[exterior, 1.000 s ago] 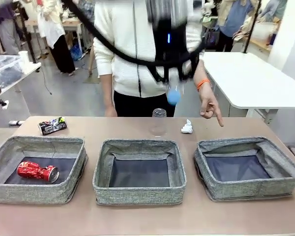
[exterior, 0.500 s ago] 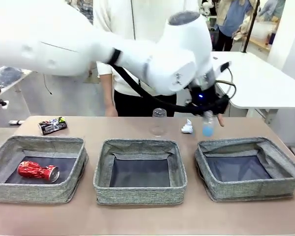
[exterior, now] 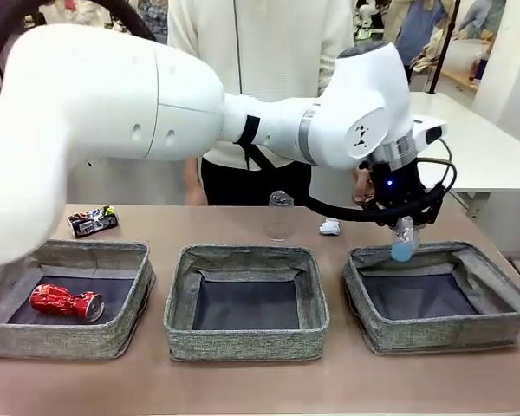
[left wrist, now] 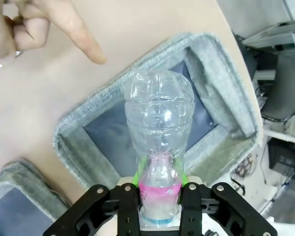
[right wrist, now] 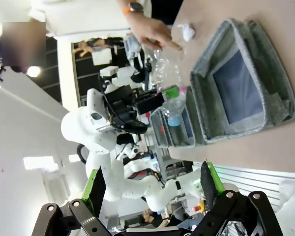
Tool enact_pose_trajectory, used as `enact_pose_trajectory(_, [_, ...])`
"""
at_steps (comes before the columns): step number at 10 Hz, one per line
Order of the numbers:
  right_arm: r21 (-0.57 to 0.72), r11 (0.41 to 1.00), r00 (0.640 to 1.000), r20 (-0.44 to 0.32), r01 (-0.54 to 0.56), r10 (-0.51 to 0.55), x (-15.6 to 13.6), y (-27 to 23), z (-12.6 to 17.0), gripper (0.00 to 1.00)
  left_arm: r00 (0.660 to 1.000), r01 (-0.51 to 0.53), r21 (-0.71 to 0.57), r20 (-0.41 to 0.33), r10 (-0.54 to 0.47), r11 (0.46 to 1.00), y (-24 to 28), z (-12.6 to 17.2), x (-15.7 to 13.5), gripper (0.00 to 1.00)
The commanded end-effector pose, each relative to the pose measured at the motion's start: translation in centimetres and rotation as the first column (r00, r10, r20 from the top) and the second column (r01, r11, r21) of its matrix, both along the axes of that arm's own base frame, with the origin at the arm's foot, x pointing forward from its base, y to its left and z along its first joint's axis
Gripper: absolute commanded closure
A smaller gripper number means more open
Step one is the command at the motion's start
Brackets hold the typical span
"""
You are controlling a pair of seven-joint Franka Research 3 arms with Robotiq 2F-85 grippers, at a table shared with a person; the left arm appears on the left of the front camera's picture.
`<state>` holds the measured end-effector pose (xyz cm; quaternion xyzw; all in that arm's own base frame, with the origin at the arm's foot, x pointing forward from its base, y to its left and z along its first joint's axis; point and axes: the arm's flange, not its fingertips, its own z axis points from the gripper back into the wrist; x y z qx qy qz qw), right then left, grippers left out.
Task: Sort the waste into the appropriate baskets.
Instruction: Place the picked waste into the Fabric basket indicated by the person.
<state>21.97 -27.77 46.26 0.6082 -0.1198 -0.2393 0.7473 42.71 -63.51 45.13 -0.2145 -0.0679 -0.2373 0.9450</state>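
My left gripper (exterior: pixel 405 229) is shut on the clear plastic bottle (left wrist: pixel 160 123) near its neck and holds it over the back rim of the right basket (exterior: pixel 433 334). The bottle's blue cap (exterior: pixel 402 251) pokes out below the fingers. A crushed red can (exterior: pixel 67 302) lies in the left basket (exterior: pixel 61 340), and the middle basket (exterior: pixel 247 342) holds nothing. On the table behind the baskets are a dark printed can (exterior: pixel 92 221), a clear cup (exterior: pixel 280 215) and a white paper wad (exterior: pixel 329 227). My right gripper (right wrist: pixel 151 187) is open and far off.
The person stands at the far side, and their pointing finger (left wrist: pixel 83 42) hangs just beyond the right basket (left wrist: pixel 226 93). My left arm (exterior: pixel 156 104) spans the table above the baskets. A white table (exterior: pixel 494 152) stands at the back right.
My left arm has swung in from above and carried the bottle rightward and down, from the middle to over the right basket. The person's pointing hand is now mostly hidden behind it.
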Motion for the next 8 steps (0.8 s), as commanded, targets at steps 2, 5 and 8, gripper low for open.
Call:
enact_pose_trajectory(2, [-0.019,1.0,1.0,0.004,-0.005,0.005,-0.49,0.0,0.07,0.0,0.999,0.039,0.035,0.002,-0.039,0.999,-1.24,0.91,1.34,0.78])
enact_pose_trajectory(5, [-0.019,1.0,1.0,0.004,-0.005,0.005,-0.49,0.0,0.07,0.0,0.998,0.062,0.055,-0.004,-0.062,0.997,-1.58,0.93,1.32,0.2])
enact_pose_trajectory(8, [-0.019,1.0,1.0,0.004,-0.005,0.005,-0.49,0.0,0.07,0.0,0.997,0.072,0.053,-0.02,-0.071,0.996,-1.59,0.89,1.17,0.0])
